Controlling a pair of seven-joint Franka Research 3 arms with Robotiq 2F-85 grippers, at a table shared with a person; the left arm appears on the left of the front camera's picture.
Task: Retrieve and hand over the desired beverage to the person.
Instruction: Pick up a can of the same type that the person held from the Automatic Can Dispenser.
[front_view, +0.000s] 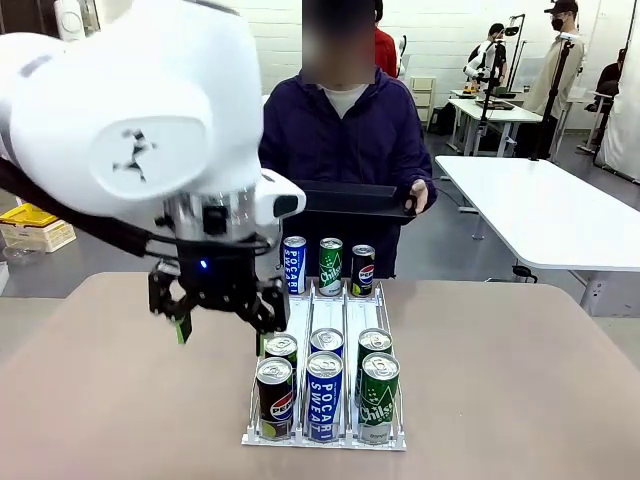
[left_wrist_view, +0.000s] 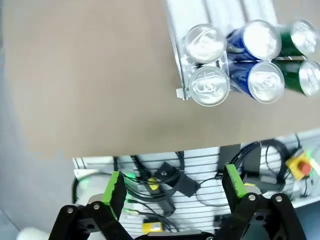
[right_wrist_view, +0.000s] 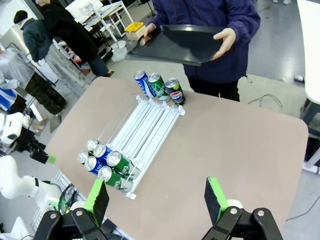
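Left gripper (front_view: 224, 325) and right gripper (right_wrist_view: 156, 199) both gape empty; the person (front_view: 345, 130) stands across the table holding a tray (front_view: 345, 200); cans crowd the rack (front_view: 330, 310) touching, so a skewed descent could topple the Pocari Sweat can (front_view: 323, 395).

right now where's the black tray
In the front view the black tray is beyond the far edge of the table, near the middle, held by the person just above and behind the three cans at the far end of the rack.

Tray (front_view: 352, 201) partly behind left arm (front_view: 130, 110), green cans (left_wrist_view: 306, 77) edge-cropped
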